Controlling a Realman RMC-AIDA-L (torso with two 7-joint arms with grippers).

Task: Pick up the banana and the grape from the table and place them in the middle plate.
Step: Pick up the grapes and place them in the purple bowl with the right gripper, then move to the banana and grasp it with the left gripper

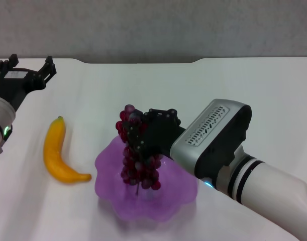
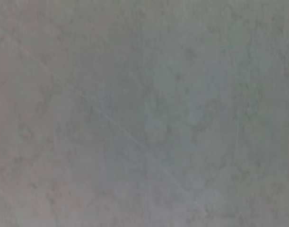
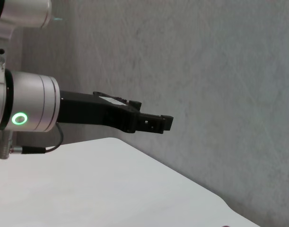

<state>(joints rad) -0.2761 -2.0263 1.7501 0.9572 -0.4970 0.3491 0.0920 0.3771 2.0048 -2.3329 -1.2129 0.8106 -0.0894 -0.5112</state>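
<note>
Right gripper (image 1: 138, 131) clenched on the grape (image 1: 138, 155) above the middle plate (image 1: 113, 193), banana (image 1: 57, 151) beside the plate.

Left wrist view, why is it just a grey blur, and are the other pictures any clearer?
Left wrist view: only a soft grey mottled surface, nothing in focus. Head view: sharp and evenly lit, the grape hanging from the right tool over the middle plate. Right wrist view: crisp, showing the left tool against the wall.

The banana (image 1: 57, 152) is yellow-orange, and the grape (image 1: 137, 153) bunch is dark red and purple. The middle plate (image 1: 113, 193) is translucent purple on the plain white surface (image 1: 218, 85).
</note>
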